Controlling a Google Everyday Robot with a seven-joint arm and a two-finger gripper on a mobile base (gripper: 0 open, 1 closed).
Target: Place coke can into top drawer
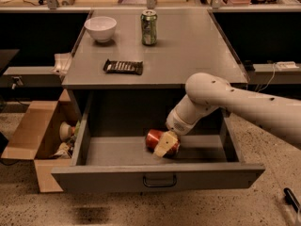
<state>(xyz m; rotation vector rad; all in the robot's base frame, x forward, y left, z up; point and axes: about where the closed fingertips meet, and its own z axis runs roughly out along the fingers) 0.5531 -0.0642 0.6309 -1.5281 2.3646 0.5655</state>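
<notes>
The coke can (153,140) is red with silver ends and lies on its side on the floor of the open top drawer (157,176), near the middle. My gripper (165,143) reaches down into the drawer from the right on a white arm. One cream finger (164,145) crosses the front of the can and the other is hidden behind it. The gripper is open at the can, which rests at the drawer floor.
On the grey cabinet top (197,46) stand a white bowl (100,28), a green can (149,27) and a dark snack bar (123,67). An open cardboard box (40,135) with items sits on the floor to the left of the drawer.
</notes>
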